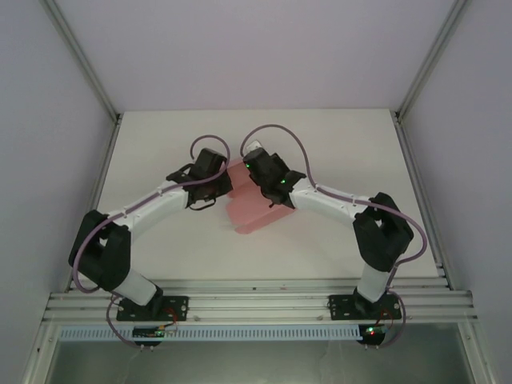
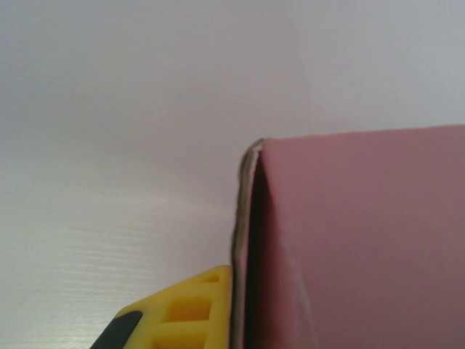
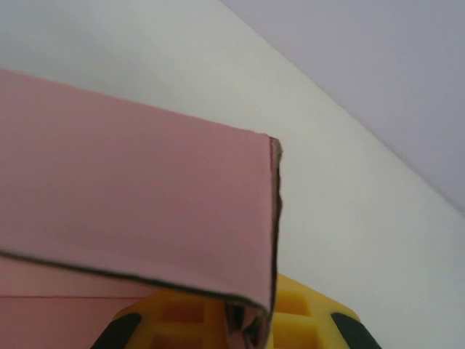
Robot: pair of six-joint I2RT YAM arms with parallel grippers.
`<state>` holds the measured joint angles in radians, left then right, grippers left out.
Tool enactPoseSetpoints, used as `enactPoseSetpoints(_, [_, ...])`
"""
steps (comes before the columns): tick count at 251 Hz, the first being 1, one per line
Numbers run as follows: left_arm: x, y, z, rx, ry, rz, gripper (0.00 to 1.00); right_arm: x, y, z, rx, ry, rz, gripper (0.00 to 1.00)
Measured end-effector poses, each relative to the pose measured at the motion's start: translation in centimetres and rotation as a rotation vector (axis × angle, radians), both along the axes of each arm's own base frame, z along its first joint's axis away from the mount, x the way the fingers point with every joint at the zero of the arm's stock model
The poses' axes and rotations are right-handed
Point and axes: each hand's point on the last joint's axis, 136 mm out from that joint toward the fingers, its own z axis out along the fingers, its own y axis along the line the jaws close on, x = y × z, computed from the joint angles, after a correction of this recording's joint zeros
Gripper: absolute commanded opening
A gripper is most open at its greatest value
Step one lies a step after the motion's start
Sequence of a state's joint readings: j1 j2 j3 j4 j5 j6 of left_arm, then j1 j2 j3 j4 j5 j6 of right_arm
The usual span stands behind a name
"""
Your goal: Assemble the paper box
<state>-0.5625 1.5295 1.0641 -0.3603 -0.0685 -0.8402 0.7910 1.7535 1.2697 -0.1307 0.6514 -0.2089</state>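
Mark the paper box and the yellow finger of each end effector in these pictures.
paper box (image 1: pixel 258 212): top external view, on its pink panel between the arms.
left end effector finger (image 2: pixel 182 313): left wrist view, on its yellow ribbed face.
right end effector finger (image 3: pixel 305 309): right wrist view, on its yellow face.
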Motion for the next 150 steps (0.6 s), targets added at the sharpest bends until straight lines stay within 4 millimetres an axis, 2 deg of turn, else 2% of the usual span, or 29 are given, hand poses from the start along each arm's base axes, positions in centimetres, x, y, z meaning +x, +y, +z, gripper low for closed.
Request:
enactPoseSetpoints(35, [0.5, 0.3, 0.1, -0.001, 0.003, 0.014, 0.0, 0.6, 0.2, 0.1, -0.074, -0.062, 0.065, 0.0])
enactPoseSetpoints(70, [0.5, 0.1, 0.2, -0.008, 0.005, 0.01, 0.0, 0.8, 0.1, 0.5, -0.082, -0.085, 0.092, 0.07])
enactPoseSetpoints(85, [0.5, -0.1, 0.3, -0.018, 0.005, 0.003, 0.0, 0.6, 0.0, 0.5, -0.059, -0.069, 0.095, 0.13])
enactPoseSetpoints(114, [-0.1, -0.6, 0.0, -0.038, 0.031, -0.03, 0.0, -0.1, -0.7, 0.5, 0.06, 0.024, 0.113, 0.33])
enactPoseSetpoints(138, [-0.4, -1.0, -0.1, -0.054, 0.044, -0.056, 0.0, -0.5, -1.4, 1.1, 0.162, 0.084, 0.138, 0.46])
enactPoseSetpoints(150, [-0.5, -1.1, -0.1, -0.055, 0.043, -0.065, 0.0, -0.7, -1.6, 1.4, 0.206, 0.105, 0.146, 0.48])
